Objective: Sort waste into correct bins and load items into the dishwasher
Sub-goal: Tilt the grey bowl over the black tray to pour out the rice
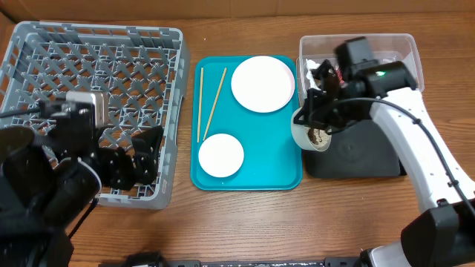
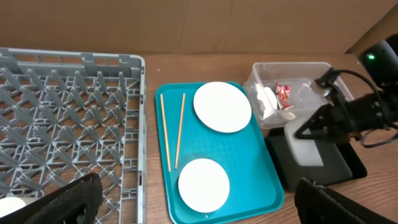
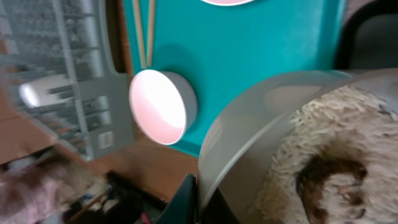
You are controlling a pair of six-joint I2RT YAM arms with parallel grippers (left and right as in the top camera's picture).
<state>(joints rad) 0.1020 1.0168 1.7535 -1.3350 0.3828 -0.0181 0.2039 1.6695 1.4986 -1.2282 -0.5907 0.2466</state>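
Closest to the lens in the right wrist view is the pale grey-green bowl [image 3: 249,124], tipped on its side, with white rice [image 3: 292,155] and a brown scrap [image 3: 326,177] clinging inside. The right gripper [image 3: 200,202] is clamped on its rim; one dark finger shows at the near edge. Beyond lie the small pink bowl [image 3: 163,107] and the chopsticks [image 3: 144,31] on the teal tray [image 3: 267,56]. The grey dish rack [image 3: 68,68] is to the left, with a blurred white cup [image 3: 40,93] inside it.

From overhead, the held bowl hangs at the left edge of the black tray [image 1: 364,156], just right of the teal tray. It does not touch the black tray. The clear tub [image 1: 404,44] sits just beyond the black tray, partly hidden by the arm. The pink plate [image 1: 263,84] lies at the far right of the teal tray, the pink bowl sits nearer, and the chopsticks run along the left side. The left gripper [image 1: 142,159] hovers over the rack's right side.

In the left wrist view, that gripper's fingers [image 2: 68,202] stand wide apart — nothing between them. The tub holds the crumpled white tissue [image 2: 267,102] and the red wrapper [image 2: 283,91]. Everything rests on the wooden counter [image 2: 205,65].
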